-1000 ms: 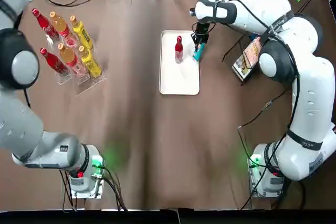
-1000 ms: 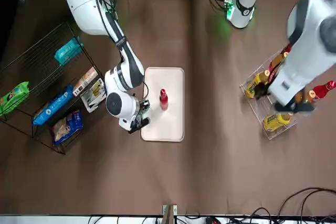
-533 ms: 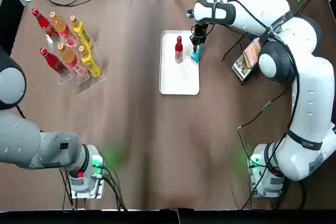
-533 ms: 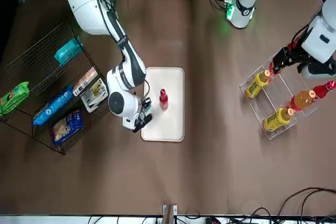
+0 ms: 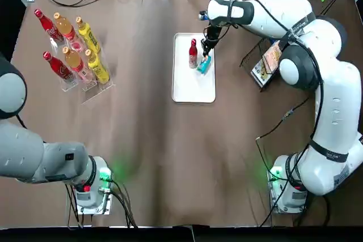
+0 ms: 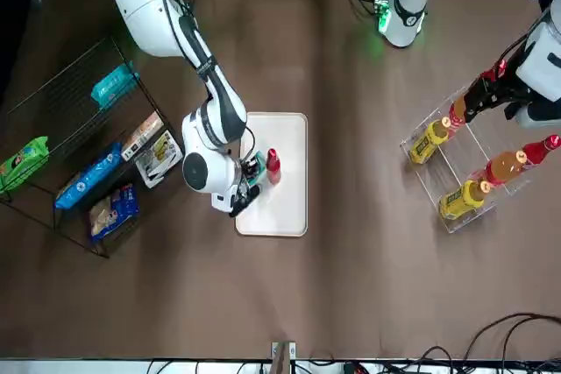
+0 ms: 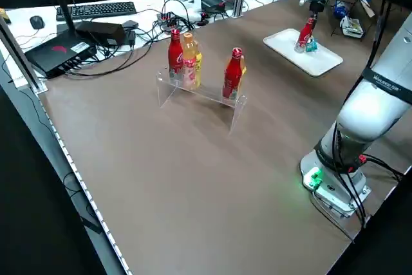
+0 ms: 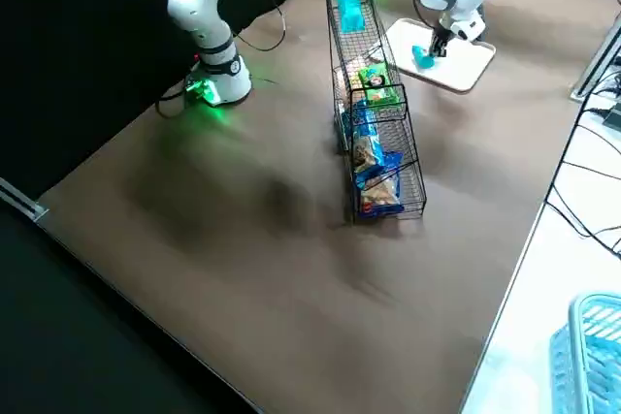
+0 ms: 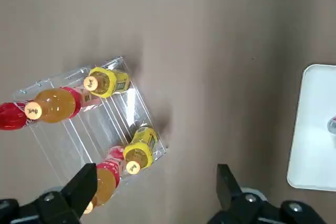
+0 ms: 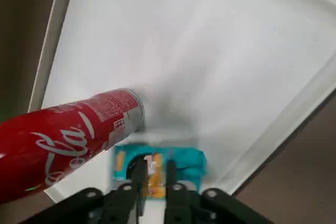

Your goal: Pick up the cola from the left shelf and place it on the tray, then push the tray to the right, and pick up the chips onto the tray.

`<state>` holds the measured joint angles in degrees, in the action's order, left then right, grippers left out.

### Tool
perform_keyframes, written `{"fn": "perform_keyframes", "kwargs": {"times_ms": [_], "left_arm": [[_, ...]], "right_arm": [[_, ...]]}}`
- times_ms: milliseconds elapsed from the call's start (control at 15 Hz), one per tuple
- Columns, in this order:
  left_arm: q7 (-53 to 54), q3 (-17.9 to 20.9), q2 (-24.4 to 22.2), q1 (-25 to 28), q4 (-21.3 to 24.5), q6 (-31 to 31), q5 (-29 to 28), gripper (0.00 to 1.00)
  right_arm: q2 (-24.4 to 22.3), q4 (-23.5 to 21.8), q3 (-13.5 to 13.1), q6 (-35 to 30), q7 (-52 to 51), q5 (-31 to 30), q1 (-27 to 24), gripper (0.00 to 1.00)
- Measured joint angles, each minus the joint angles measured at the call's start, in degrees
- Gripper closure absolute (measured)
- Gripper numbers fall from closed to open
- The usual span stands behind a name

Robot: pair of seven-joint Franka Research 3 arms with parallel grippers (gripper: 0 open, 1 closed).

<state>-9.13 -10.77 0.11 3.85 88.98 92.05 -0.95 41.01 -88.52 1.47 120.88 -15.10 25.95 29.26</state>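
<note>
Since a second ago the white tray has stayed put, while the right gripper has carried the teal chips packet in over its right rim. The packet is now just beside the upright cola bottle, pinched between the fingers. The cola is delivered and the push seems done; only the release looks left. Rim and bottle crowd the packet, but the tray's near half lies bare. The left gripper, fingers spread, hangs over the bottle rack.

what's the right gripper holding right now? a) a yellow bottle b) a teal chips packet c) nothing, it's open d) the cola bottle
b: the right gripper is shut on the teal chips packet, over the tray and right beside the upright cola.
</note>
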Motion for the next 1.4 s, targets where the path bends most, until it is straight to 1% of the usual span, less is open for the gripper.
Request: {"fn": "perform_keyframes", "kwargs": {"times_ms": [267, 467, 667, 800, 933, 1067, 1200, 1400], "left_arm": [[0.0, -0.03, 0.0, 0.0, 0.0, 0.0, 0.0, 0.0], [0.93, -0.03, 0.0, 0.0, 0.08, 0.0, 0.0, 0.0], [1.46, -0.13, 0.0, -0.04, 0.44, -0.01, 0.0, 0.0], [2.26, -0.25, 0.0, -0.06, 0.98, -0.2, -0.01, 0.0], [3.83, -0.25, 0.0, -0.05, 1.47, -0.66, -0.04, 0.0], [5.0, -0.28, 0.0, -0.08, 1.61, -1.58, -0.04, 0.0], [5.52, -0.35, 0.0, -0.09, 1.63, -2.08, -0.04, 0.0], [5.6, -0.37, -0.05, -0.1, 1.62, -2.21, -0.04, 0.0]], "right_arm": [[0.01, 0.05, -0.22, 0.01, -0.04, 0.05, -0.35, 0.44], [0.0, 0.33, -0.54, 0.02, -0.07, 0.03, -1.21, 0.42], [-0.4, 1.16, -1.04, -0.03, -0.13, 0.03, -4.24, 0.42], [-2.16, 2.04, -1.32, -1.26, -0.17, 0.03, -6.87, 0.42], [-5.54, 2.53, -2.46, -3.73, -0.18, 0.03, -8.69, 0.43], [-9.78, 2.64, -4.95, -7.37, -0.18, -0.01, -9.36, 0.43], [-14.07, 2.68, -8.05, -11.2, -0.18, -0.24, -9.43, 0.43], [-20.42, 2.81, -13.03, -18.87, -0.18, -0.6, -9.49, 0.41]]}}
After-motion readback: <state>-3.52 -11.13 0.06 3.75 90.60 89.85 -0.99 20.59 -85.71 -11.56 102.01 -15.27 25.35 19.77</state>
